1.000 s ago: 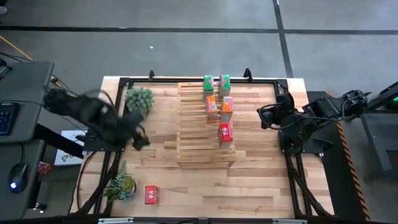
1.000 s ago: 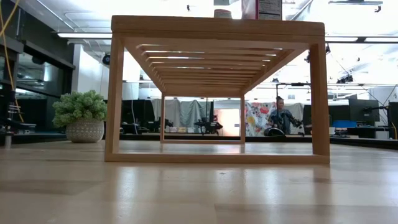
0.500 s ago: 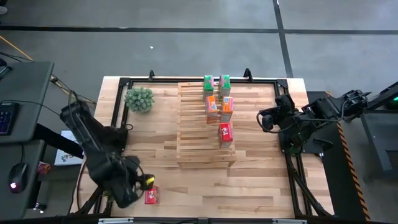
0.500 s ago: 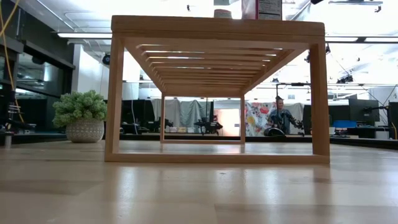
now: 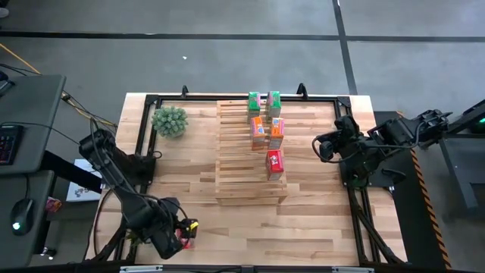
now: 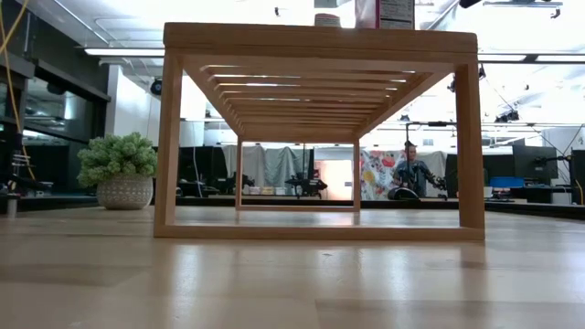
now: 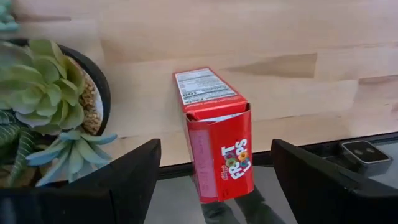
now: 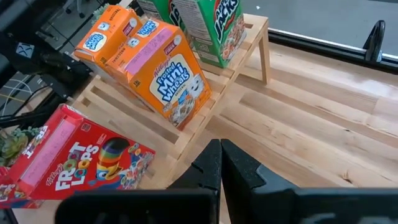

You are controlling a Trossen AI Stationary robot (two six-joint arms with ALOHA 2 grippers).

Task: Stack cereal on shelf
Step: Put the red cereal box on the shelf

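Left gripper point(image 7: 214, 180) fingers spread either side of a red Froot Loops box point(image 7: 214, 134) on the butcher-block table point(image 5: 318, 220), well off the shelf point(image 5: 242, 163); right gripper point(image 8: 219, 163), pressed together, hovers beside its Frosted Mini-Wheats box point(image 8: 165, 81)

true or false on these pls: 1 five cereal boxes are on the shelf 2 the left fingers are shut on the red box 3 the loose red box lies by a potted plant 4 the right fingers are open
1. True: five boxes stand on the shelf.
2. False: the left gripper is open, its fingers either side of the red box, not gripping.
3. True: a potted plant sits beside it.
4. False: the right gripper is shut, empty, beside the shelf.
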